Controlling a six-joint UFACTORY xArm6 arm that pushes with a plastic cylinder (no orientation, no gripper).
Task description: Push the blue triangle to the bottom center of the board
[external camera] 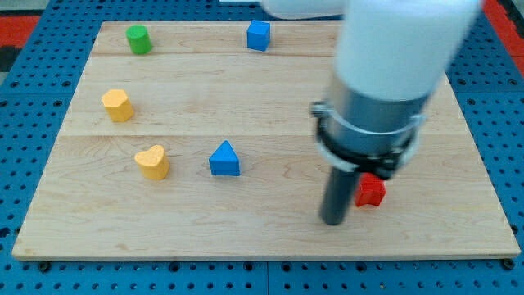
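Observation:
The blue triangle point(223, 159) lies on the wooden board point(270, 98), left of centre in the lower half. My tip point(332, 220) rests on the board near the view's bottom, well to the right of the blue triangle and a little lower. A red block point(371, 191) sits just right of the rod, touching or nearly touching it; part of it is hidden by the rod.
A yellow heart-shaped block point(153, 161) lies just left of the blue triangle. A yellow block point(118, 105) sits at the left, a green cylinder point(138, 39) at the top left, a blue cube point(259, 35) at the top centre. The arm's body point(393, 74) hides the board's upper right.

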